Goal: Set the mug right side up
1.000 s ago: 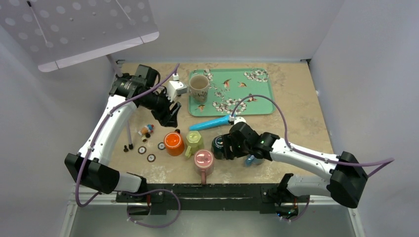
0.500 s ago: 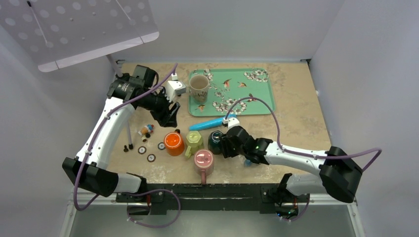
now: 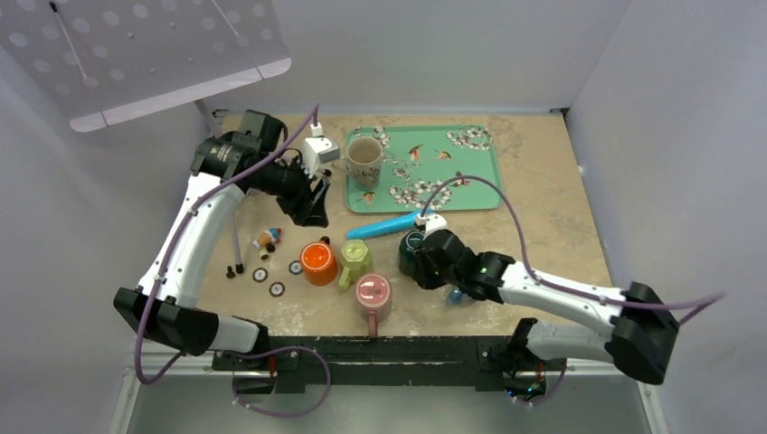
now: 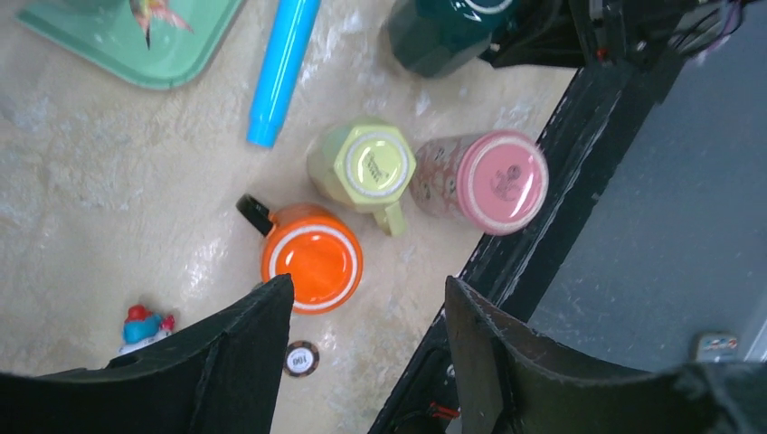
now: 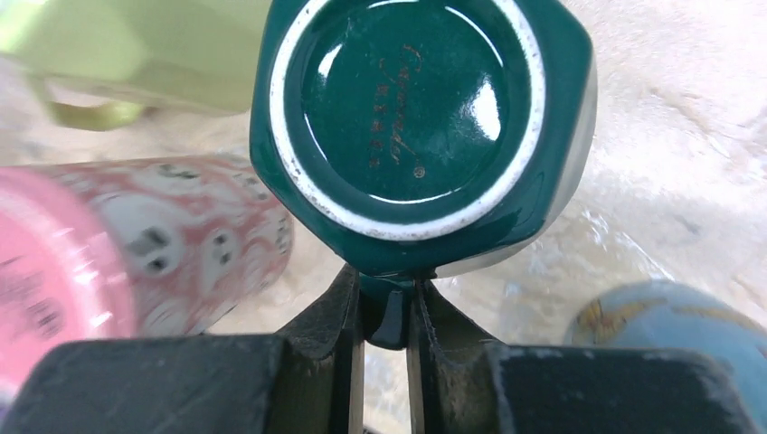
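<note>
Right wrist: right pincer (image 5: 387, 298) clamps green mug (image 5: 416, 117) handle, hidden overhead | left pincer (image 4: 366, 289) spread

— What else do I see on the table (image 3: 543, 217)?
— A teal tray (image 3: 470, 172) at one o'clock, with a beige mug (image 3: 364, 158) upright in its ten o'clock corner.
— And nearer me?
— A lime mug (image 3: 356, 259), an orange mug (image 3: 318, 262) at its nine o'clock and a pink mug (image 3: 373, 294) at five, all base up. A blue tube (image 3: 384, 226) lies at one.
</note>
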Available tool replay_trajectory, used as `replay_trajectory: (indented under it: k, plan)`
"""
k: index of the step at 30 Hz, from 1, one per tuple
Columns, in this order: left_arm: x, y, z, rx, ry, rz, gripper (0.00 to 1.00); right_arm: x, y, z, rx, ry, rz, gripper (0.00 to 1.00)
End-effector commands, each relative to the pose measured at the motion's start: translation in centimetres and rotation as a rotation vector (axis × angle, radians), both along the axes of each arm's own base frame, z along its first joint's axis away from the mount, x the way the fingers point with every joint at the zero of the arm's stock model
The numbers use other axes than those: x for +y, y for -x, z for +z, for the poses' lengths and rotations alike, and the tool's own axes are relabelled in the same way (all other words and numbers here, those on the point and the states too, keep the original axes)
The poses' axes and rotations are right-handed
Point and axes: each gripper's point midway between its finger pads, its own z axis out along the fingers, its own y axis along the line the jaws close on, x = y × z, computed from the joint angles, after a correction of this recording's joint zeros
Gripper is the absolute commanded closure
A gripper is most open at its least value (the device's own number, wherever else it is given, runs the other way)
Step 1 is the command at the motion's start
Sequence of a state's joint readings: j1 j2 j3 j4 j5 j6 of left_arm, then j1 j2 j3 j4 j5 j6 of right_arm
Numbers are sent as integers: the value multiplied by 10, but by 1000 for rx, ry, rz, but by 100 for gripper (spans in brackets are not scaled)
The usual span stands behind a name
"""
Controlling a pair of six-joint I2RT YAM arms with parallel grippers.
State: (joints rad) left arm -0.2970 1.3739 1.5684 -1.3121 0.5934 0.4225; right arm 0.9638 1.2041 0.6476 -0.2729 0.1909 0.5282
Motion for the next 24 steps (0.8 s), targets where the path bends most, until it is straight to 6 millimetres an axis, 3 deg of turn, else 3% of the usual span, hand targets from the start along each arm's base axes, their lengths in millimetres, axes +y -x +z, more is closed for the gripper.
replay_trajectory:
  k: [1, 4, 8, 10, 13, 17, 20, 24]
  plan:
    - [-28, 2, 54, 52, 186, 37, 35, 13, -19, 144, -205, -358, -111, 100]
    - [-54, 6, 84, 122, 356, 25, 35, 2, -27, 219, -335, -563, -190, 100]
    - [-85, 8, 125, 162, 554, 15, 33, 3, -32, 300, -452, -859, -206, 100]
    - [-99, 7, 155, 196, 687, -1, 29, 6, -31, 336, -502, -1000, -171, 100]
    - [-113, 1, 182, 258, 793, -4, 24, 10, -27, 377, -551, -1153, -86, 100]
    - [-128, -5, 183, 269, 791, -3, 24, 28, -22, 399, -552, -1187, 21, 100]
    - [-134, -14, 176, 290, 782, 20, 24, 35, -20, 399, -539, -1208, 56, 100]
    - [-136, -23, 166, 295, 759, 47, 26, 30, -19, 399, -555, -1219, 51, 100]
